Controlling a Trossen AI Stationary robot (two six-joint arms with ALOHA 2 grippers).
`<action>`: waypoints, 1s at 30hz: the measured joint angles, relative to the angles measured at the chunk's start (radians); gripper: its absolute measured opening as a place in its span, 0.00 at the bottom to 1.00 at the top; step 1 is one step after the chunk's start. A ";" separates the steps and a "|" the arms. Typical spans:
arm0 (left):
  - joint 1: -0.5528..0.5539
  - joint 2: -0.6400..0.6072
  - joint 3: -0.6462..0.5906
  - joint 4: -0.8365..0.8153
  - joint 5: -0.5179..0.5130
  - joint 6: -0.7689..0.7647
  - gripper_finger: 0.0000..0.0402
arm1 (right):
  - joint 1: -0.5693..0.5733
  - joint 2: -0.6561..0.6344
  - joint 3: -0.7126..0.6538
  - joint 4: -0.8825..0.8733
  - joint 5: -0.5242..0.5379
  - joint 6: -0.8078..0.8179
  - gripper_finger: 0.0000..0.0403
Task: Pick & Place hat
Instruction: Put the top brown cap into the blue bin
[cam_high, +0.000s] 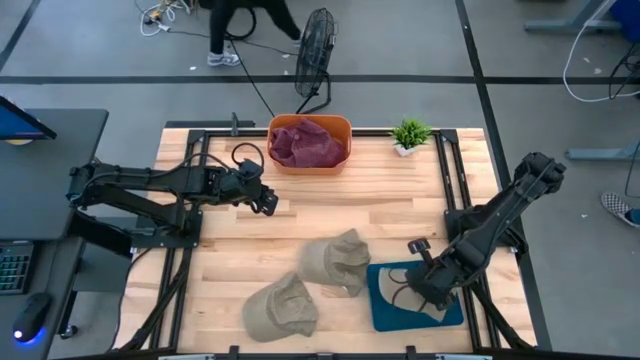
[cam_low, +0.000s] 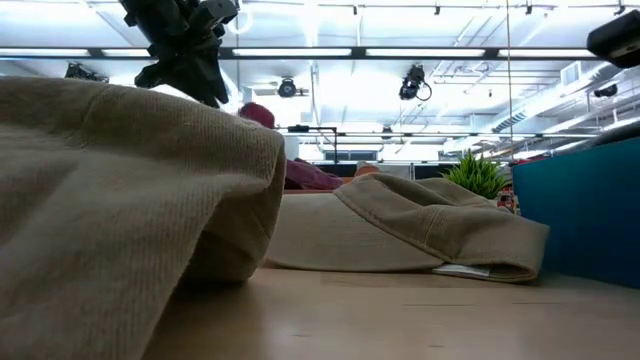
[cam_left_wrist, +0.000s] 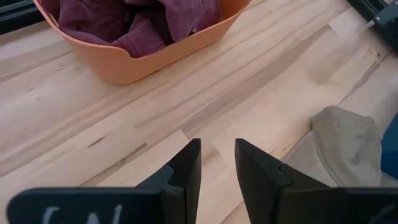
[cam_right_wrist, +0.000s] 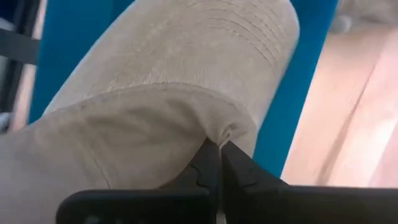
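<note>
Two tan caps lie on the wooden table, one near the middle and one at the near edge, each resting on its crown and brim. A third tan cap is at a blue box at the near right, mostly hidden by my right arm in the high view. My right gripper is shut on that cap. My left gripper hovers open over bare wood on the table's left, between the orange basket and the caps, touching nothing. My right gripper pinches a small fold at the cap's rim edge between its two fingertips. It comes slanting down from the table's right side. The cap's body spreads out beyond the fingers over the blue box; whether it is lifted clear I cannot tell.
The orange basket at the far edge holds maroon cloth. A small potted plant stands at the far right. Black frame rails run along the table's sides. A fan and a person's legs are beyond the far edge. Bare wood lies mid-table.
</note>
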 joint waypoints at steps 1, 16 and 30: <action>0.000 0.000 0.000 0.000 0.000 0.000 0.25 | 0.004 0.000 -0.008 0.016 0.019 -0.015 0.00; 0.000 0.000 0.000 0.000 0.000 -0.008 0.25 | 0.006 -0.001 -0.201 0.183 0.009 -0.104 0.06; 0.000 0.000 0.000 0.000 0.000 -0.060 0.25 | 0.005 -0.001 -0.152 0.156 -0.080 -0.080 0.32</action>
